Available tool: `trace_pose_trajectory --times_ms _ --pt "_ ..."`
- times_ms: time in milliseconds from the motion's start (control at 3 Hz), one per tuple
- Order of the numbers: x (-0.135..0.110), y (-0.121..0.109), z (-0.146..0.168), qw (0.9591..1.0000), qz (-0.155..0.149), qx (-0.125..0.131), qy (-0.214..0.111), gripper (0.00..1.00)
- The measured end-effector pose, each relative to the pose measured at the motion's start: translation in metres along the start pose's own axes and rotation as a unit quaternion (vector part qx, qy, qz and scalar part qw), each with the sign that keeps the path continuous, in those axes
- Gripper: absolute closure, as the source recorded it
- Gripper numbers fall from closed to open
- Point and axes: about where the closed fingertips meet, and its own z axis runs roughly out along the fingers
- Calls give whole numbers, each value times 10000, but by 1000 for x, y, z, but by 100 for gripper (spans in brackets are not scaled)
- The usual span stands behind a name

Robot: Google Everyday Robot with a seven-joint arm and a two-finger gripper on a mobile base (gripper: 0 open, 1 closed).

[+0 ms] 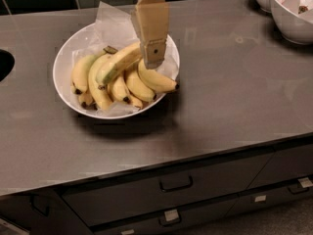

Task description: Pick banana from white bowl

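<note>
The white bowl (61, 89), wide and shallow and lined with crinkled paper (110, 22), sits on the dark counter left of centre. It holds several bananas. The banana (117, 65) is the longest one; it lies on top of the pile, slanting up to the right, greenish at its lower left end. My gripper (153, 58) hangs down at a tilt from above, its tan finger plate above the banana's upper right end and covering that end. A shorter yellow banana (155, 80) lies just below the gripper, near the bowl's right rim.
Two deeper white bowls (292, 14) stand at the back right corner of the counter. A dark round opening (4, 65) is at the left edge. Drawers with handles (176, 184) run below the counter's front edge. A dark tiled wall runs behind.
</note>
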Motion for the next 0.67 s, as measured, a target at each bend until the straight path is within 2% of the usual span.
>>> trace_pose_trajectory --times_ms 667 --pt "5 -24 60 9975 -139 -662 -192 0"
